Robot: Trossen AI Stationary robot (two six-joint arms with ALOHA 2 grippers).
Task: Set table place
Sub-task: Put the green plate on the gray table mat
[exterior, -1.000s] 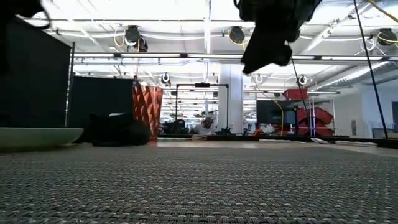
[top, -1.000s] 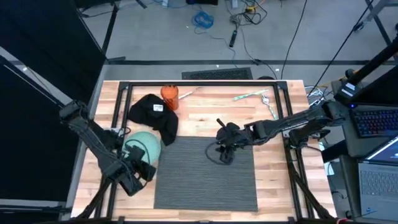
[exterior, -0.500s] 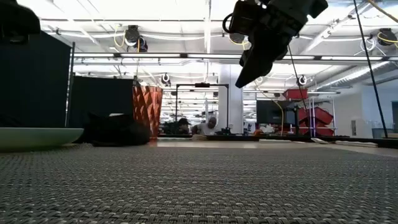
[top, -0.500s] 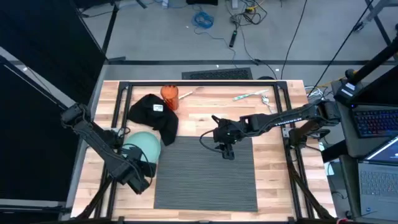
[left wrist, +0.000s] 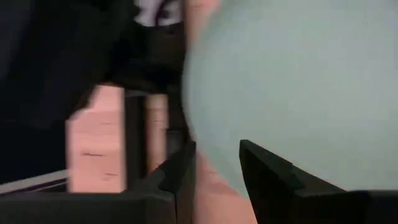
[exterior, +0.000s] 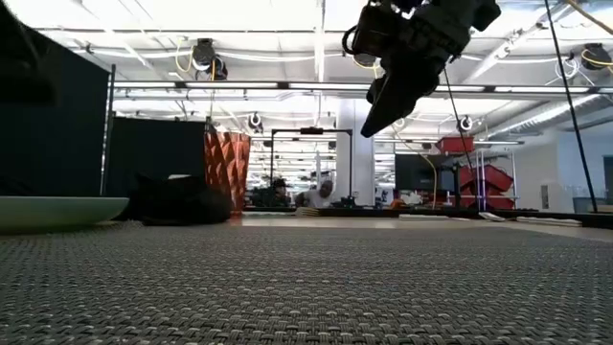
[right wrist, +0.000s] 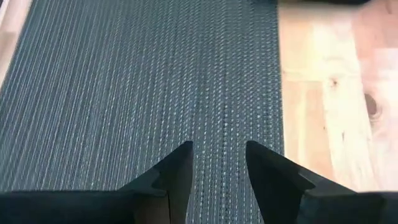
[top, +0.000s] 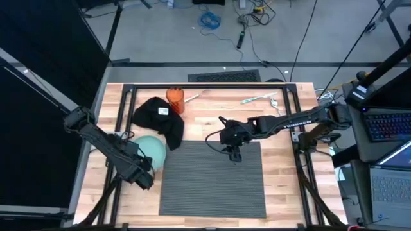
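High view: black napkin [top: 158, 117] and orange cup [top: 175, 97] lie beyond placemat [top: 212, 178]; both end effectors spread.

Bright ceiling lamps [exterior: 204, 55] glare at twelve o'clock in the low view, silhouetting the right tool [exterior: 385, 96], while the left wrist view is blurred throughout, its plate [left wrist: 298, 87] a soft smear.

The placemat [top: 212, 178] lies on the table [top: 282, 167]. Just left of the placemat sits the plate [top: 151, 149]; behind the plate lies the napkin [top: 158, 118], with the cup [top: 175, 97] touching its far edge.
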